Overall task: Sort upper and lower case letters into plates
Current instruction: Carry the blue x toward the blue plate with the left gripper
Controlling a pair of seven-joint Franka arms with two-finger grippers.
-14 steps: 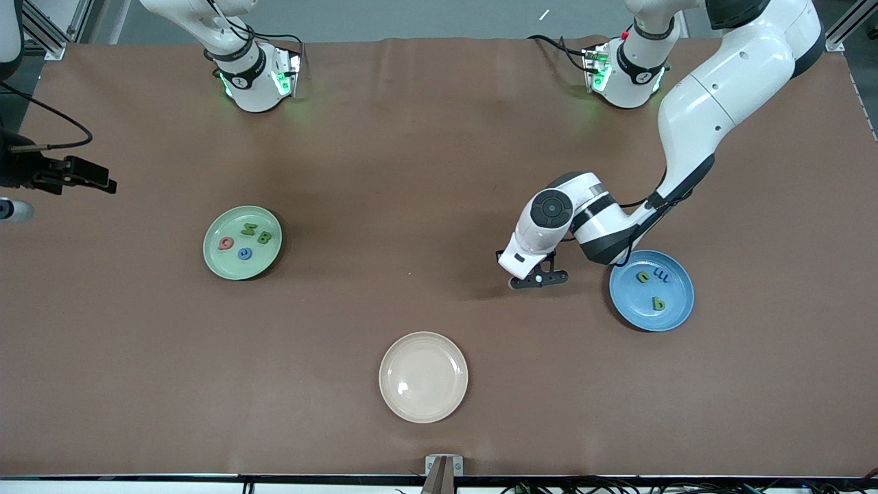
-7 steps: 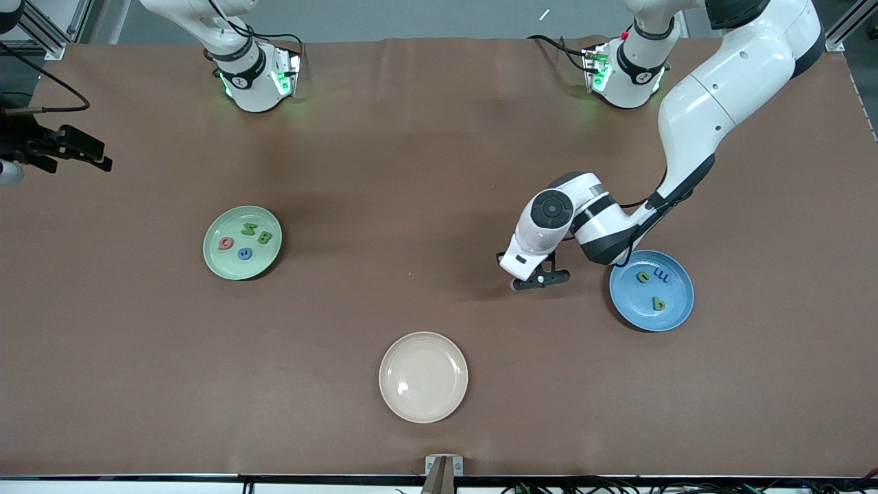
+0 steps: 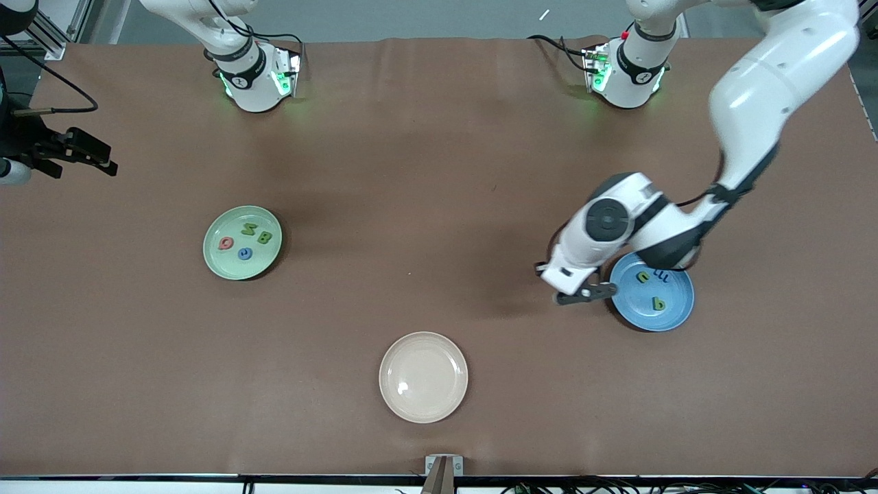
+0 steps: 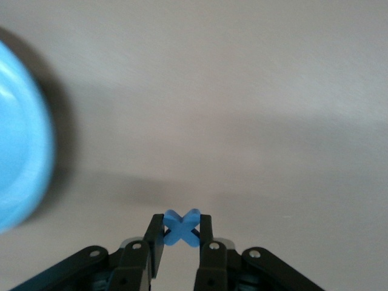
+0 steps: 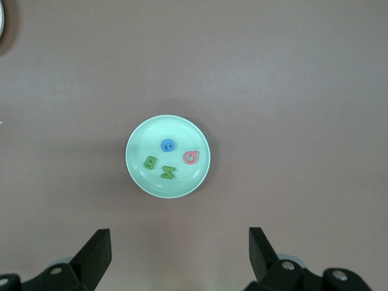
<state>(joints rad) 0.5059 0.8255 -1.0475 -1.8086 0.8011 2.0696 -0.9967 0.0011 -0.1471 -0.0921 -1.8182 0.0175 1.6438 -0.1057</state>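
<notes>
Left wrist view: left pincer (image 4: 182, 233) gripping blue letter x (image 4: 181, 227) (blue plate (image 4: 21, 163) cropped).

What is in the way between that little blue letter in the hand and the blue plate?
Nothing visible. The left hand holds the blue x letter over bare table, right beside the blue plate.

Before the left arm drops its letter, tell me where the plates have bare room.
Blue plate: three letters around its middle; the rim band is bare. Mint plate: four letters crowd the middle, only the rim band is free. Cream plate holds nothing. Left gripper, shut on the blue x, hangs beside the blue plate.
</notes>
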